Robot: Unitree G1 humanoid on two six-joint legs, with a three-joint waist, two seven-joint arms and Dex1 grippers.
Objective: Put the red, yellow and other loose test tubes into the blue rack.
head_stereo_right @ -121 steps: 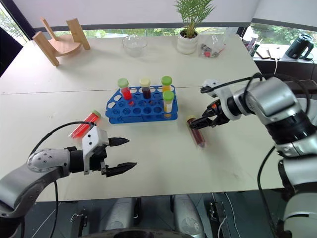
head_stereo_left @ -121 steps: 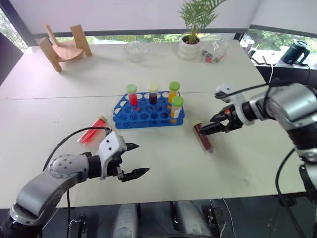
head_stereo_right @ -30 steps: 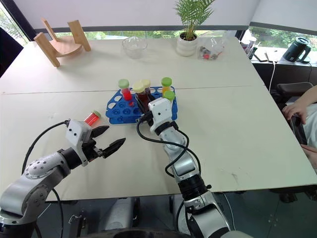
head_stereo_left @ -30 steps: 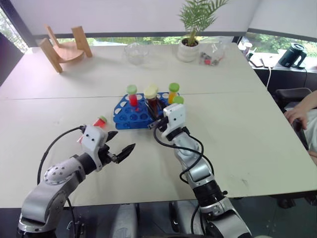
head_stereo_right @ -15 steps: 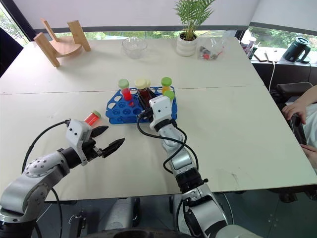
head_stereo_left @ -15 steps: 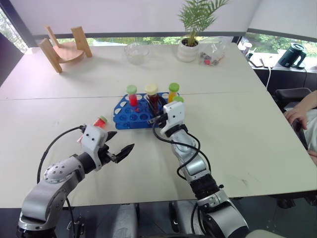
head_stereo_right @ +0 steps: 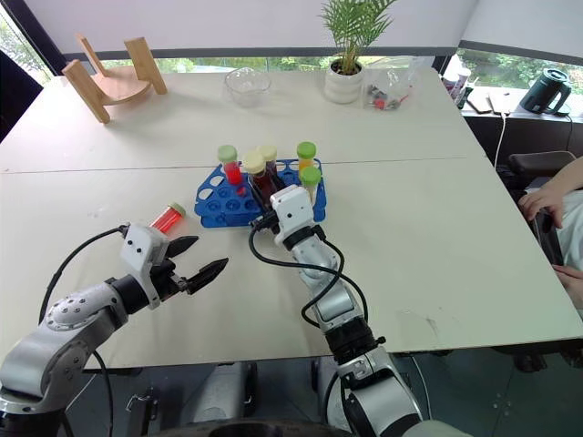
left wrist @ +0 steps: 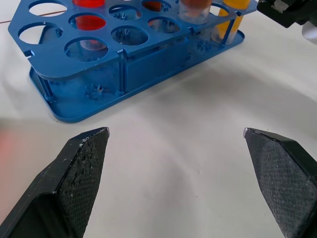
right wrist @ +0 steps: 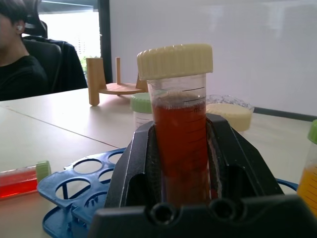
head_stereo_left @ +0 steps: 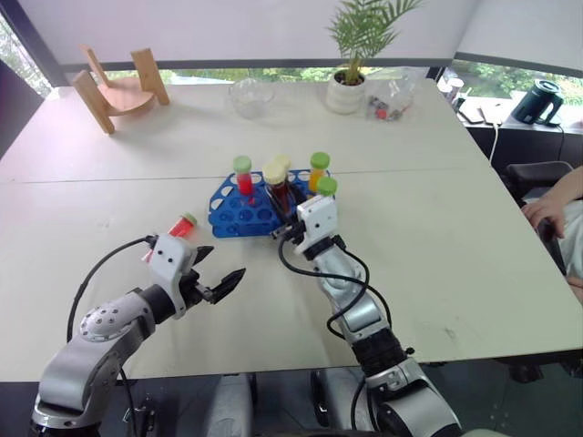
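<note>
The blue rack (head_stereo_left: pixel 228 214) stands mid-table with a red green-capped tube (head_stereo_left: pixel 242 177), a cream-capped tube (head_stereo_left: pixel 285 162) and two orange green-capped tubes (head_stereo_left: pixel 319 167) upright in it. My right gripper (head_stereo_left: pixel 285 209) is shut on the dark brown tube with a cream cap (right wrist: pixel 181 139), upright over the rack's near side; its foot is hidden between the fingers. A loose red tube (head_stereo_right: pixel 167 217) lies on the table left of the rack. My left gripper (head_stereo_right: pixel 209 253) hangs open near that tube, holding nothing, pointing toward the rack (left wrist: pixel 124 64).
A curved wooden stand (head_stereo_left: pixel 114 86) sits at the far left, with a glass bowl (head_stereo_left: pixel 250 91), a potted plant (head_stereo_left: pixel 351 82) and a clear bag (head_stereo_left: pixel 393 96) along the back. A person's hand (head_stereo_left: pixel 556 205) shows at the right edge.
Four seconds ago the brown tube lay on the table right of the rack by my right gripper; it is now held upright at the rack. Over the last second my right gripper and the tube moved slightly.
</note>
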